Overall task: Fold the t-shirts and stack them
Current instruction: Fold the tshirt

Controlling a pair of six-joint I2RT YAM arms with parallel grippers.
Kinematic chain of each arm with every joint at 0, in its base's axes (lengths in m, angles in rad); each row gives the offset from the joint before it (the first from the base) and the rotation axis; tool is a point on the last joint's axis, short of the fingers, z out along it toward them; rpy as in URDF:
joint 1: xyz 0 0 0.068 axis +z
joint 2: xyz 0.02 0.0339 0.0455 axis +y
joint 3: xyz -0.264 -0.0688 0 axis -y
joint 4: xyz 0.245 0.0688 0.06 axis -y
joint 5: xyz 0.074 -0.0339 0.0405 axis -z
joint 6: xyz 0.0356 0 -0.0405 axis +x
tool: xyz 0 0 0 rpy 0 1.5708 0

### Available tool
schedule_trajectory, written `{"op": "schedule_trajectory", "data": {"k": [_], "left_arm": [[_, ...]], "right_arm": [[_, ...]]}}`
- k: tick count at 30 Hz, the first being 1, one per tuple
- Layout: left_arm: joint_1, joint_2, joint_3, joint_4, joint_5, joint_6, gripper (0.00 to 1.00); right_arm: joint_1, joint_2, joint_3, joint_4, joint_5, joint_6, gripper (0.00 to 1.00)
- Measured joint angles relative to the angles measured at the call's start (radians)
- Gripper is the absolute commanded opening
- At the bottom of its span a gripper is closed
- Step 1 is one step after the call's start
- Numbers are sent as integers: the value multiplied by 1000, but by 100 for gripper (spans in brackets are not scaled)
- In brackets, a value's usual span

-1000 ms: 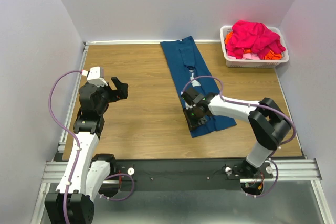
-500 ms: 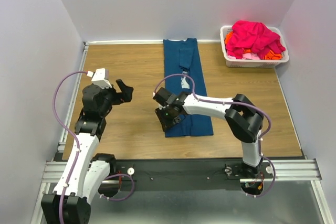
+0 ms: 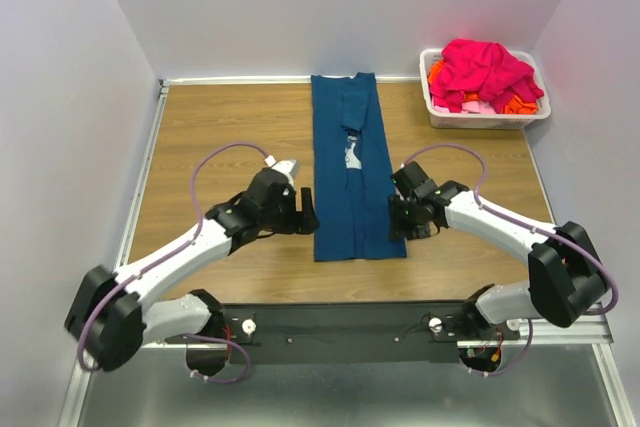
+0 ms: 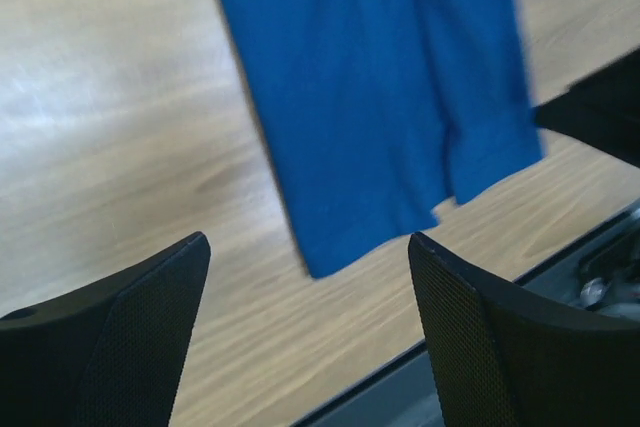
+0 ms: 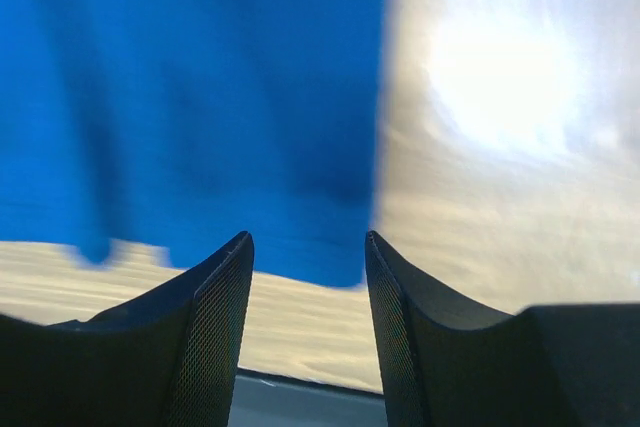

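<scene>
**Robotics laboratory test cell.** A wooden table (image 3: 230, 137) is enclosed on three sides by plain pale panels (image 3: 300, 7). A left arm (image 3: 190, 252) and a right arm (image 3: 500, 227), both white and black, are mounted on an aluminium extrusion rail (image 3: 340, 332) at its near edge. Purple cables (image 3: 235, 145) are looped openly along the arms, and laundry is set out as test material: a blue t-shirt (image 3: 355, 197) is laid flat on the table and further t-shirts (image 3: 485, 67) are heaped in a white basket (image 3: 485, 119).
</scene>
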Motion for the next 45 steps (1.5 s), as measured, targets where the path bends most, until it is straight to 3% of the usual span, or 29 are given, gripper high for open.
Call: {"op": "schedule_trajectory", "data": {"k": [4,12,20,27,30,45], "left_arm": [[-54,127,53,-55,-24,-16,67],[-126,238,74,-98,-44,-32,56],[-159,311,104,-106,-48,-35,60],[-181,386,140,-140,-71,-35,64],[-197,414,152,-165,-91,-35,64],[-233,489,195,-230,-141,-40,61]], "right_arm": [[-14,-8,-121,-29,0,30,51],[-26,-34,-153,-41,39,65,39],[-26,14,-151,-23,17,64,36],[-30,25,-148,5,-43,58,8],[-30,25,-149,11,-56,58,3],[-31,23,-150,13,-59,58,1]]}}
